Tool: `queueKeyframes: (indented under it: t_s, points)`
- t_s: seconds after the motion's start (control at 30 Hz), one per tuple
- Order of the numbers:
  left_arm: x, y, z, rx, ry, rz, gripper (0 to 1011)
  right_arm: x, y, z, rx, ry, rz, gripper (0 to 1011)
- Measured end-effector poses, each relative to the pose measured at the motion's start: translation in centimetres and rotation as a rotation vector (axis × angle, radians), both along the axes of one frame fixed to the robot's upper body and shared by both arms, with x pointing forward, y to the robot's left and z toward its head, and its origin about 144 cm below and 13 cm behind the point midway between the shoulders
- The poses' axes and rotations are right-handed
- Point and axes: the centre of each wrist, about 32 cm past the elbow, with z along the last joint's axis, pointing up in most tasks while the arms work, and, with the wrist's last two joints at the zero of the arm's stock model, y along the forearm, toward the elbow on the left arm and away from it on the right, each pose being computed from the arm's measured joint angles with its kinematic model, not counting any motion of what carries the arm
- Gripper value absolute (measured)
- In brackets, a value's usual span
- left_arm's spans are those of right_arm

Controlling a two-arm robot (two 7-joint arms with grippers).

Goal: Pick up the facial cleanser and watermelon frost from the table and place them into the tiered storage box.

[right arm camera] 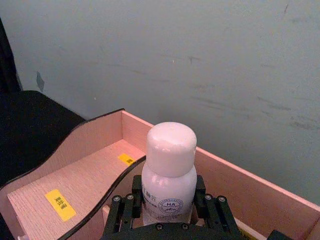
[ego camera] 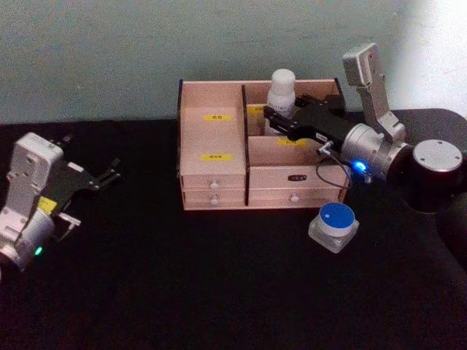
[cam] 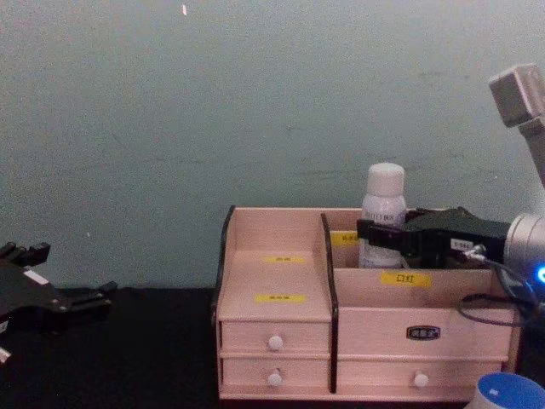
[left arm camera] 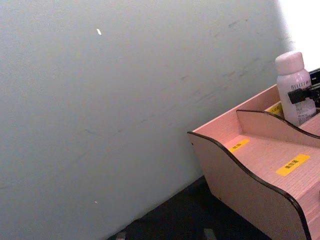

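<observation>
Facial cleanser [ego camera: 282, 86] in right jaws, arm stretched level

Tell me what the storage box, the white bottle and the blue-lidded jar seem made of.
Tiered storage box: pale wood, likely thin plywood, matte, grain lines visible, dark edges. Facial cleanser: opaque white, probably plastic, smooth, slightly glossy cap. Watermelon frost: clear thick-walled body, glass or acrylic; blue lid.

Dim, even light, with bright glare on the wall [ego camera: 109, 51] at far right.
</observation>
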Motion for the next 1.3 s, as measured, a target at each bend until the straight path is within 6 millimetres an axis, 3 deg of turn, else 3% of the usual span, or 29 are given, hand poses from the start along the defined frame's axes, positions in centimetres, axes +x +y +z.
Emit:
queueKeyframes:
  t_s: [1.03, 1.17, 1.3]
  points:
    - [0.0, 0.0, 0.0, 0.0, 0.0, 0.0, 1001, 0.26, -0.11, -0.37, -0.002, 0.028, -0.006, 600]
    - [0.0, 0.0, 0.0, 0.0, 0.0, 0.0, 1001, 0.26, -0.15, -0.37, -0.002, 0.027, -0.008, 657]
    - [0.0, 0.0, 0.0, 0.0, 0.0, 0.0, 1001, 0.25, -0.14, -0.38, -0.002, 0.027, -0.008, 808]
